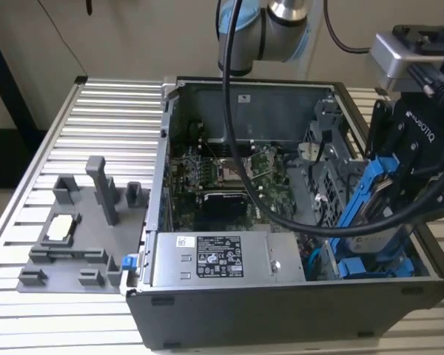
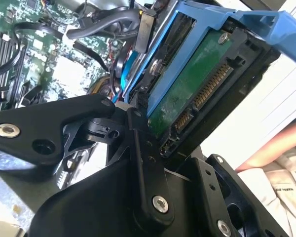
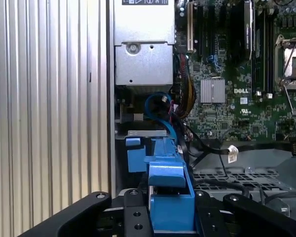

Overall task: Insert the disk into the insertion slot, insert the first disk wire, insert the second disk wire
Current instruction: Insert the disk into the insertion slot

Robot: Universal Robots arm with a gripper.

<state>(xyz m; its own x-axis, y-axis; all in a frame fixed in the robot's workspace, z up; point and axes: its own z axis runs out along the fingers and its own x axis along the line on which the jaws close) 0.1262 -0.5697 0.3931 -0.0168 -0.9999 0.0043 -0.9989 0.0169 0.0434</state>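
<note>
1. The open computer case (image 1: 281, 314) takes up the middle and right of the exterior view. The work sits in its lower right corner, so I judge the arm has little room there beside the case wall.
2. The gripper (image 1: 391, 194) hangs at the right edge of the exterior view. Its fingers (image 3: 133, 212) are clamped on either side of the disk.
3. The disk (image 1: 359, 196), in its blue carrier, stands steeply tilted over that corner. In the second wrist view its green board (image 2: 187, 89) and gold connector (image 2: 212, 86) face the camera, which seems the right end to leave outward for the wires.
4. The insertion slot (image 1: 377, 262) lies just below the disk, lined with blue fittings (image 3: 135, 155). The case wall hides the disk's lower edge, so I cannot tell whether it has entered. To seat it well, line the carrier's sides up with those fittings, take out the tilt, and press along the slot rather than across it.
5. A blue cable loop (image 3: 160, 106) lies near the slot and a black cable (image 1: 296, 222) drapes across the case. Either could be pinched or snagged.
</note>
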